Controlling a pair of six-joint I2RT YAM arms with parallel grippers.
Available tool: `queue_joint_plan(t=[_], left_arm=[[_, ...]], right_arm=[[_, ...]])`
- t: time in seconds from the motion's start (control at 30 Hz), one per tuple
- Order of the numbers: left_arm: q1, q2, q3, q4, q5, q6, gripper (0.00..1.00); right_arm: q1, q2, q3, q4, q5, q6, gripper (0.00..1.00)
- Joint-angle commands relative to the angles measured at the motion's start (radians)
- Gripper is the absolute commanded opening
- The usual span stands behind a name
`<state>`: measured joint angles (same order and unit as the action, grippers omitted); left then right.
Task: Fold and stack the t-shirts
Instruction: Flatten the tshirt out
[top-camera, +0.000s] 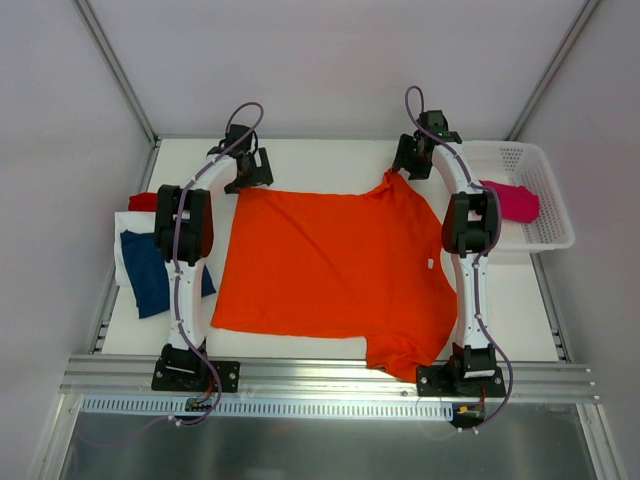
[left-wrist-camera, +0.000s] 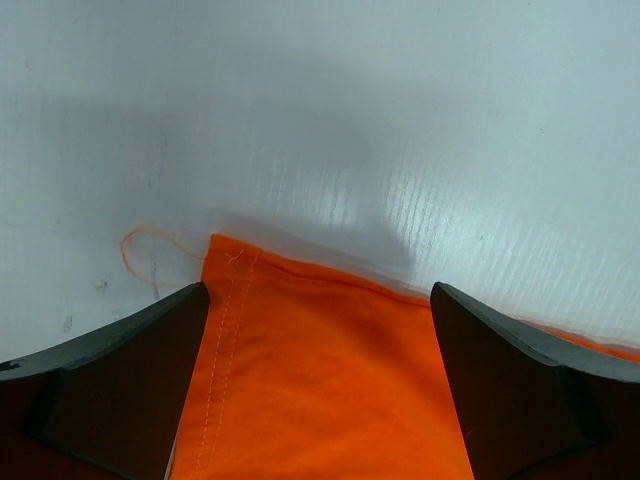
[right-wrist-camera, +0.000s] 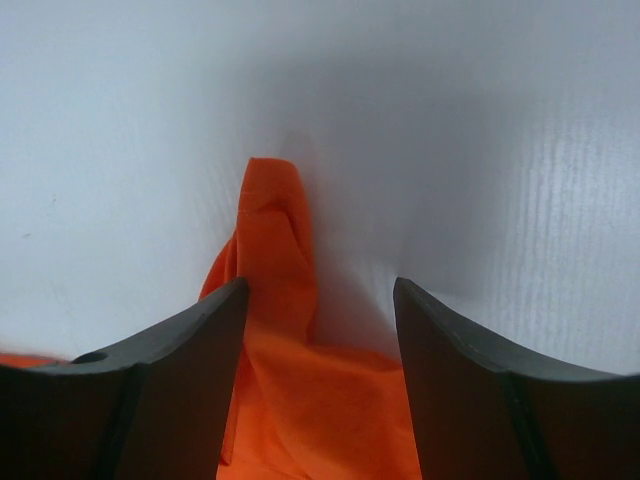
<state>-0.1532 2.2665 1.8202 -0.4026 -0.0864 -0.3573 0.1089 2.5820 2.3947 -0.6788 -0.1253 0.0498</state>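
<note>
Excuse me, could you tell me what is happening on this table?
Two robot arms are working on an orange t-shirt spread flat on the table. The left tool is open over one far corner of it, and the right tool is open around a bunched peak of cloth at the other. A navy shirt, a white shirt and a red shirt are piled at the left; a magenta shirt lies in the white basket at the right.

White worktop (top-camera: 330, 160) and what we see lying on it.
An orange t-shirt (top-camera: 330, 265) is spread across the centre, its lower right part reaching over the near edge. At left a navy shirt (top-camera: 150, 272) overlaps a white one (top-camera: 127, 222), with a red one (top-camera: 143, 201) above. A mesh basket (top-camera: 556, 195) sits at upper right.
</note>
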Motion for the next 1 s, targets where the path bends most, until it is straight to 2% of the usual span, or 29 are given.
queue_joint_plan(t=[0.0, 0.13, 0.37, 0.43, 0.47, 0.53, 0.57, 0.6, 0.67, 0.7, 0.73, 0.87, 0.97], left_arm=[[0.001, 0.019, 0.047, -0.008, -0.015, 0.011, 0.95], [0.001, 0.015, 0.045, -0.021, -0.073, 0.017, 0.95], [0.001, 0.01, 0.05, -0.035, -0.088, -0.009, 0.93], [0.001, 0.019, 0.063, -0.036, -0.098, -0.014, 0.87], [0.003, 0.036, 0.086, -0.048, -0.096, -0.014, 0.84], [0.003, 0.059, 0.112, -0.07, -0.09, -0.015, 0.81], [0.003, 0.082, 0.137, -0.091, -0.087, -0.017, 0.74], [0.003, 0.09, 0.152, -0.105, -0.087, -0.022, 0.63], [0.003, 0.1, 0.168, -0.117, -0.087, -0.026, 0.48], [0.003, 0.099, 0.169, -0.12, -0.091, -0.032, 0.4], [0.003, 0.099, 0.171, -0.122, -0.096, -0.031, 0.25], [0.004, 0.108, 0.182, -0.131, -0.098, -0.031, 0.03], [0.004, 0.105, 0.182, -0.136, -0.104, -0.031, 0.0]], right_arm=[[0.003, -0.022, 0.003, 0.028, -0.079, 0.021, 0.63], [0.003, -0.011, -0.006, 0.036, -0.112, 0.024, 0.62], [0.003, 0.006, 0.003, 0.044, -0.16, 0.032, 0.61], [0.003, 0.007, 0.003, 0.045, -0.163, 0.032, 0.52], [0.003, 0.006, 0.003, 0.045, -0.165, 0.033, 0.41], [0.005, 0.007, 0.003, 0.044, -0.172, 0.032, 0.33], [0.005, 0.006, 0.003, 0.044, -0.172, 0.03, 0.22], [0.003, 0.004, 0.0, 0.041, -0.171, 0.028, 0.17], [0.003, 0.004, -0.008, 0.039, -0.163, 0.016, 0.06], [0.003, 0.003, -0.017, 0.038, -0.162, 0.012, 0.04], [0.005, -0.003, -0.02, 0.038, -0.155, 0.009, 0.02], [0.003, -0.028, -0.057, 0.053, -0.132, 0.005, 0.0], [0.005, -0.075, -0.083, 0.058, -0.145, 0.002, 0.0]])
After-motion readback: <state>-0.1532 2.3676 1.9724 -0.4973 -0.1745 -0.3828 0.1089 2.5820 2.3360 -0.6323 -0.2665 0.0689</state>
